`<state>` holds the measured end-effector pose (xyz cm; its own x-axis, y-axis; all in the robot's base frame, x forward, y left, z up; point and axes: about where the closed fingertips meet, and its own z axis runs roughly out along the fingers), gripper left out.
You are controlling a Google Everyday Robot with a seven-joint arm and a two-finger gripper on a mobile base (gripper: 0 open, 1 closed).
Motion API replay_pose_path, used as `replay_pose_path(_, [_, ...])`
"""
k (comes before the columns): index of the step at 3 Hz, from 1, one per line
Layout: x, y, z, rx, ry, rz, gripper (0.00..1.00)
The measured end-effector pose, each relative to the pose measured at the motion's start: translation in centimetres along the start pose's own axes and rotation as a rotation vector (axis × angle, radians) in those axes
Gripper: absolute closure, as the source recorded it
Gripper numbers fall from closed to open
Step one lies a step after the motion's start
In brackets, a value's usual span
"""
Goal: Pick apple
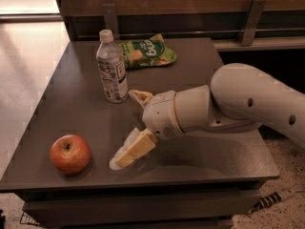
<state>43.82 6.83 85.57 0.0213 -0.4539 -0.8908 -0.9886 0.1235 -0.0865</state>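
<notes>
The apple (70, 153) sits at the far left, near the front edge of the dark table (76, 104), upright with its stem dimple on top, nothing touching it. Behind it and further in stands a clear water bottle (112, 68) with a white cap. My gripper (124, 128) hangs over the table just right of the apple but apart from it, fingers spread wide, one pointing toward the bottle, the other low by the tabletop. A green snack bag (145, 51) lies at the back. My arm (248, 104) stretches off to the right.
</notes>
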Motion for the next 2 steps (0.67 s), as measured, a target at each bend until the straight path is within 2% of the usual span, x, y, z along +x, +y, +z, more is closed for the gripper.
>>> replay_pose_path(1, [-0.3, 0.6, 2.1, -0.038, -0.076, 0.027, 0.0])
replay_pose_path(2, [-1.5, 2.2, 3.9, -0.075, -0.135, 0.028, 0.0])
